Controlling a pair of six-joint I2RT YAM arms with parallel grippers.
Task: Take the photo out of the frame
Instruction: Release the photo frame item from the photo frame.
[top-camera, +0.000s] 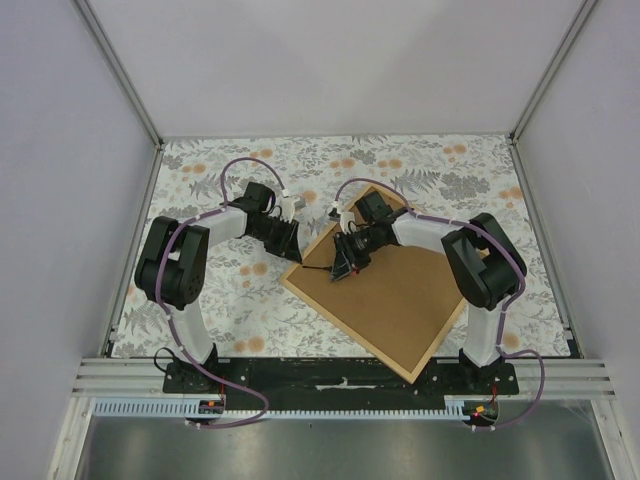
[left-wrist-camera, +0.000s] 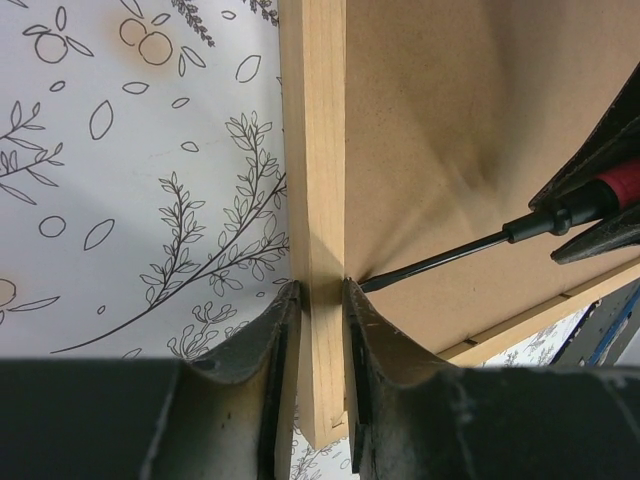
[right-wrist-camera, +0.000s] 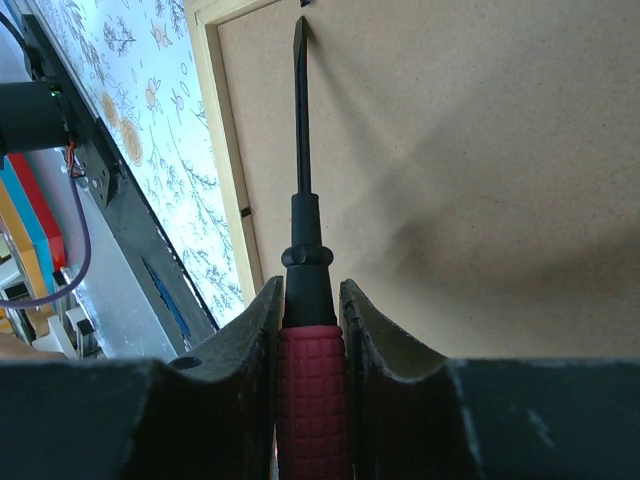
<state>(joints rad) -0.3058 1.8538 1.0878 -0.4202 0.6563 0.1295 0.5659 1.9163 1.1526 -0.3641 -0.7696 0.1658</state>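
Observation:
The frame (top-camera: 405, 300) lies back side up and turned at an angle, showing its brown board and thin tan wooden edge. The photo is hidden under the board. My left gripper (top-camera: 292, 240) is shut on the frame's left wooden strip (left-wrist-camera: 315, 150), near its corner; the jaws (left-wrist-camera: 320, 295) clamp it from both sides. My right gripper (top-camera: 346, 262) is shut on the red handle of a screwdriver (right-wrist-camera: 303, 150). In the left wrist view the screwdriver's black tip (left-wrist-camera: 368, 284) rests on the board (left-wrist-camera: 450, 120), right beside the strip and my left finger.
A floral tablecloth (top-camera: 230, 300) covers the table. Pale walls with metal posts close in the left, right and back. The black base rail (top-camera: 340, 385) runs along the near edge. The frame's near corner (top-camera: 412, 378) reaches almost to that rail.

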